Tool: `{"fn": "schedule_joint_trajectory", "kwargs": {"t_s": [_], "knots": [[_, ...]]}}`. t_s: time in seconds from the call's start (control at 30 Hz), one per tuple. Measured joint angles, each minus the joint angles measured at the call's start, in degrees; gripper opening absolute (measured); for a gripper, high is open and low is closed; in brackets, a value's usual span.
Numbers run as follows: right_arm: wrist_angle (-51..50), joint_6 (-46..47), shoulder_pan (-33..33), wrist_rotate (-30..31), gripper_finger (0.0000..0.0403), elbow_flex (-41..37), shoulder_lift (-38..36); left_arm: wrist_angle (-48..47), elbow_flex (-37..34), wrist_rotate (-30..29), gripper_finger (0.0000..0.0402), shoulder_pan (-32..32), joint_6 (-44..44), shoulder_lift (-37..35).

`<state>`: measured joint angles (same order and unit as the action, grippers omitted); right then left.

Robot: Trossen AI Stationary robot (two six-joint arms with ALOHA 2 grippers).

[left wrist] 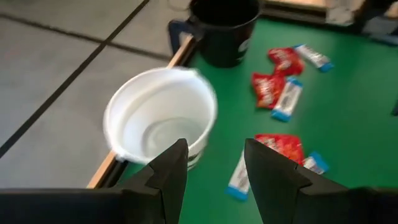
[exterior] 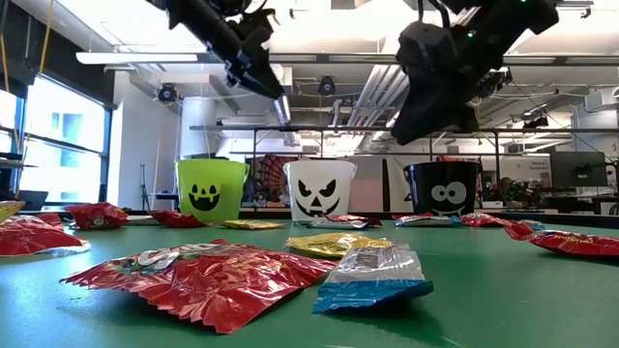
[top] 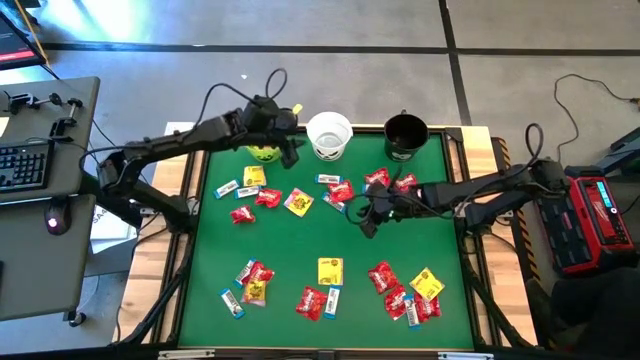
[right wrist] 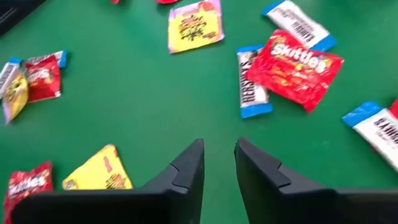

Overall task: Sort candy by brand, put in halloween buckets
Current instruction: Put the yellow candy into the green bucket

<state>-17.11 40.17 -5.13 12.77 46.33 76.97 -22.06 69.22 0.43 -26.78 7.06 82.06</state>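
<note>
Left wrist and high views showed the white bucket (left wrist: 160, 121) empty. Left gripper (left wrist: 214, 168) stood parted, holding nothing; right gripper (right wrist: 219, 163), narrowly parted above candy (right wrist: 295, 60), likewise.

Three buckets (top: 329, 135) (green, white, black); candy (top: 330, 271) too scattered to count.

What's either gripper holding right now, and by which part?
Nothing. The left gripper hovers open near the white bucket, with only air between its fingers. The right gripper is empty above bare green table.
</note>
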Motion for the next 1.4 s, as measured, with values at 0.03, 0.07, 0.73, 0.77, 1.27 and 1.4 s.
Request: {"fn": "schedule_joint_trajectory", "kwargs": {"t_s": [0.03, 0.07, 0.73, 0.77, 1.27, 1.4], "knots": [[-0.02, 0.29, -0.57, -0.03, 0.0084, 0.00, 0.00, 0.74, -0.24, 0.28, 0.0152, 0.59, 0.01, 0.00], [-0.04, 0.57, -1.19, 0.00, 0.0086, 0.00, 0.00, 1.47, -0.44, 0.45, 0.0152, 1.19, -0.01, 0.00], [-7.95, 11.02, -14.52, 0.42, 0.0108, 0.83, -0.04, 14.47, -6.87, 1.02, 0.0152, 9.65, -5.39, -0.02], [-7.95, 11.24, -15.26, -0.25, 0.0108, 0.83, -0.04, 14.72, -7.15, 1.06, 0.0152, 10.07, -5.39, 0.00], [-14.22, 32.10, -29.02, -10.52, 0.0108, 0.85, -0.04, 15.68, -8.49, 1.11, 0.0152, 14.24, -6.47, 0.02], [-18.81, 36.27, -32.72, -13.07, 0.0108, 0.85, -0.04, 15.69, -8.49, 1.10, 0.0152, 14.53, -6.48, 0.02]]}}
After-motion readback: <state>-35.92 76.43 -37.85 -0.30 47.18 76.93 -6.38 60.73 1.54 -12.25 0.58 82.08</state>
